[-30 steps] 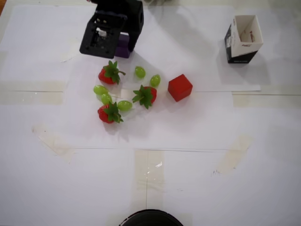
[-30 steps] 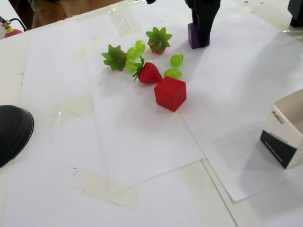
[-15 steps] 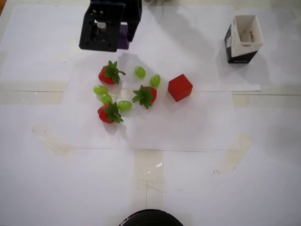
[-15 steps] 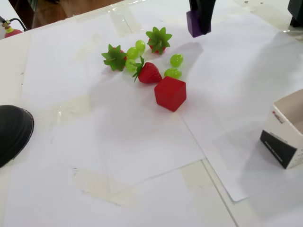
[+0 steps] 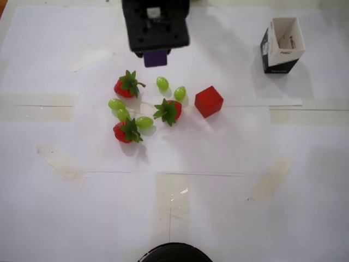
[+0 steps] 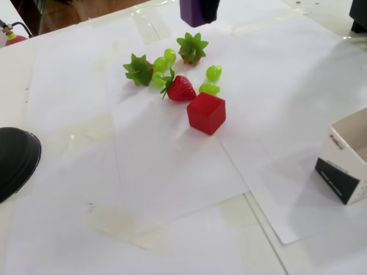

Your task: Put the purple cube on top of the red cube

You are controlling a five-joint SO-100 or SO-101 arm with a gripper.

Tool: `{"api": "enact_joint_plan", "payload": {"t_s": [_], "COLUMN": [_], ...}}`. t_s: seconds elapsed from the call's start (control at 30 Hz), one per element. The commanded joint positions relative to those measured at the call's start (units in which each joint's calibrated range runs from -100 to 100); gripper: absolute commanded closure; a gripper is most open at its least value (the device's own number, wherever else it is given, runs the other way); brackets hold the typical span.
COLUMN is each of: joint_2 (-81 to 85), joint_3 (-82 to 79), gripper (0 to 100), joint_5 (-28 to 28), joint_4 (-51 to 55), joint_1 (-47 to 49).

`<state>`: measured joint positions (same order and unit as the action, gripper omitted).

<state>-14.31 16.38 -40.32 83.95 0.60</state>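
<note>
The purple cube (image 5: 155, 58), judged light and rigid, is held clamped by its side faces in the gripper (image 5: 155, 54), airborne at ten o'clock of the red cube (image 5: 208, 101).

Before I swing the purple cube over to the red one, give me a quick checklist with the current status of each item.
1. Purple cube held in the gripper: ok, it hangs off the table.
2. Cube lifted above the strawberries and grapes: ok.
3. Red cube top face bare: ok.
4. Red cube sitting flat on the paper: ok.
5. Grapes crowding the red cube: ok, nearest grape sits close but apart.
6. Purple cube square in the jaws: cannot tell, mostly hidden.
</note>
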Motion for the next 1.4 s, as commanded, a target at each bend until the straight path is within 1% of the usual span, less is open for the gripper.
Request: {"api": "enact_joint_plan", "payload": {"t_s": [0.0,0.13,0.27,0.47,0.9,1.37], "joint_2": [-1.6,-3.1,-4.9,-8.3,-11.6,-13.2], "joint_3": [11.0,11.8,12.1,12.7,11.1,3.7], "gripper": [98,98,100,100,100,100], "joint_5": [0.0,0.3,1.8,3.3,4.5,4.2], "joint_4": [0.0,-0.9,-1.3,-1.3,-2.3,-7.3], "joint_1": [4.3,7.0,9.1,10.9,12.1,11.5]}}
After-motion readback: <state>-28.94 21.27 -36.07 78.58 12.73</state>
